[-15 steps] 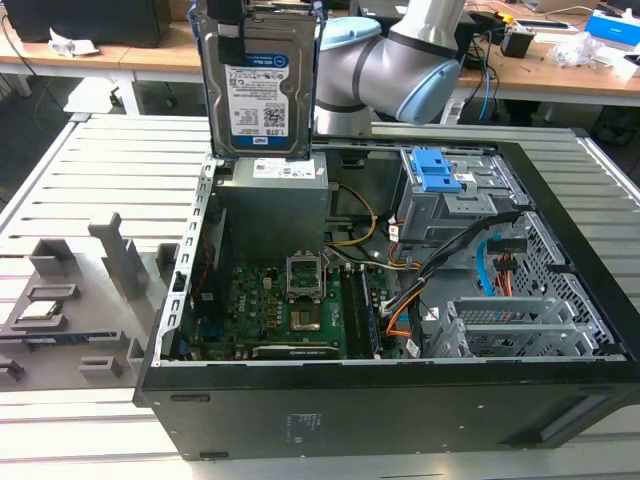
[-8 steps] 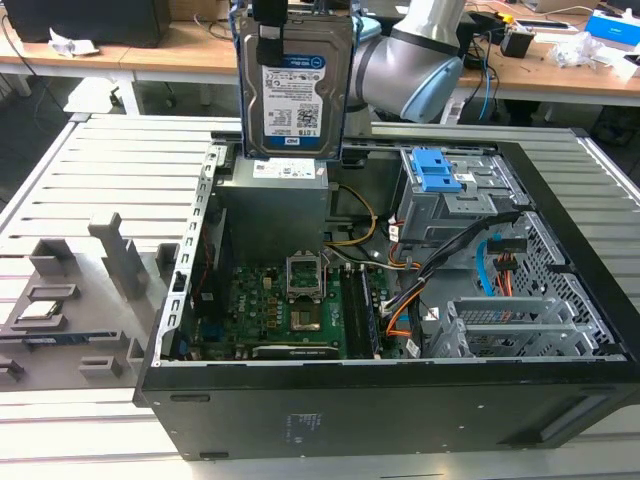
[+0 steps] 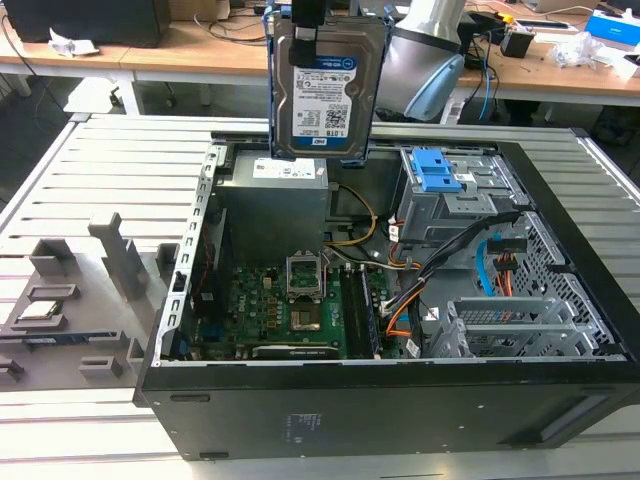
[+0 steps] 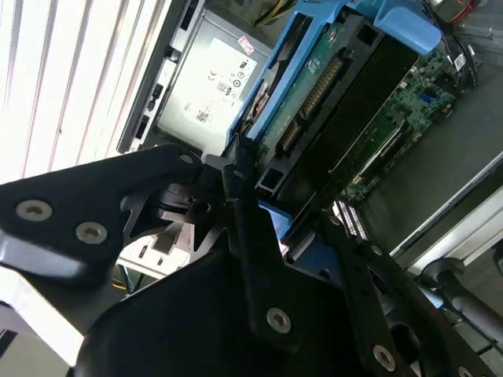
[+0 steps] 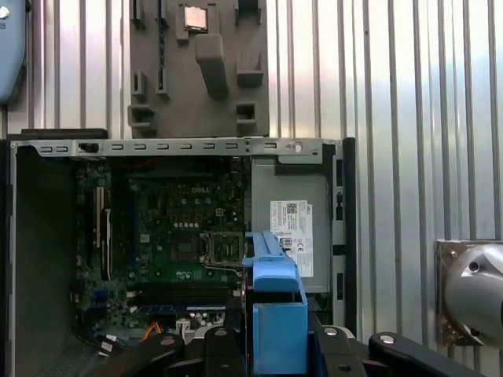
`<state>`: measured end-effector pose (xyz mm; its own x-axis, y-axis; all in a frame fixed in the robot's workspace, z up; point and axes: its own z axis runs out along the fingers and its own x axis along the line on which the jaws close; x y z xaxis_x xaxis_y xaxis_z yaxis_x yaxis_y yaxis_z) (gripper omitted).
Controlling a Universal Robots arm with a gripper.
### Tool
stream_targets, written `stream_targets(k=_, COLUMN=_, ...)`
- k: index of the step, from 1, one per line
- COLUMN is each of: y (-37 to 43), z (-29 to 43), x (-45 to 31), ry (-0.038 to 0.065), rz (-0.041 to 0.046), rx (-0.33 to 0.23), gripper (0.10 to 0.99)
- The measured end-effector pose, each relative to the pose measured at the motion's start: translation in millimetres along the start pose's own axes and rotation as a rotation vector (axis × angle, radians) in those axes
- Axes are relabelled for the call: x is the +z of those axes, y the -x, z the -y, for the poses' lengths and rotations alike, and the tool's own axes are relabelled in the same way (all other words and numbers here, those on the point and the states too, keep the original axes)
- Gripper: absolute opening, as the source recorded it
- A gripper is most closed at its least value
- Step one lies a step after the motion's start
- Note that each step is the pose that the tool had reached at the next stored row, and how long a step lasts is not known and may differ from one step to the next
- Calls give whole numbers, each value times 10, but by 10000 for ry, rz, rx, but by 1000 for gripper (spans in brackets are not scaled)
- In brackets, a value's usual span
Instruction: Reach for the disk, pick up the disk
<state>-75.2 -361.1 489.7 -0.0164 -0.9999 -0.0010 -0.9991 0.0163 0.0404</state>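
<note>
The disk (image 3: 328,85), a silver hard drive with a white-and-blue label and a blue plastic frame, hangs upright in the air above the back of the open computer case (image 3: 400,410). My gripper (image 3: 312,24) is shut on its top edge, at the upper border of the exterior view. In the second wrist view the disk's blue frame and connector edge (image 4: 318,75) run away from the black fingers (image 4: 240,184). In the first wrist view, the blue frame (image 5: 277,310) stands between the finger links.
Below the disk lie the grey power supply (image 3: 275,200) and the motherboard (image 3: 285,305). A drive cage with a blue ribbed latch (image 3: 440,172) fills the case's back right. A grey fixture block (image 3: 60,300) with a processor chip (image 3: 40,310) sits on the slatted table at the exterior view's left.
</note>
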Motion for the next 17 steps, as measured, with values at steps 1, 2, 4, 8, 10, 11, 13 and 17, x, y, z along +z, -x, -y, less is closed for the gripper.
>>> stream_targets(k=1, y=2, z=53, x=-2, ry=0, rz=0, rx=-1, gripper=369)
stream_targets(k=2, y=2, z=83, x=-3, ry=0, rz=0, rx=-3, gripper=369)
stream_targets(k=4, y=5, z=156, x=-6, ry=1, rz=0, rx=0, gripper=369)
stream_targets(k=8, y=10, z=304, x=-12, ry=2, rz=0, rx=-1, gripper=369)
stream_targets(k=10, y=12, z=379, x=-15, ry=2, rz=0, rx=0, gripper=369)
stream_targets(k=11, y=14, z=426, x=-17, ry=3, rz=0, rx=-1, gripper=369)
stream_targets(k=13, y=17, z=522, x=-21, ry=3, rz=0, rx=-1, gripper=369)
stream_targets(k=17, y=23, z=723, x=-29, ry=4, rz=1, rx=0, gripper=369)
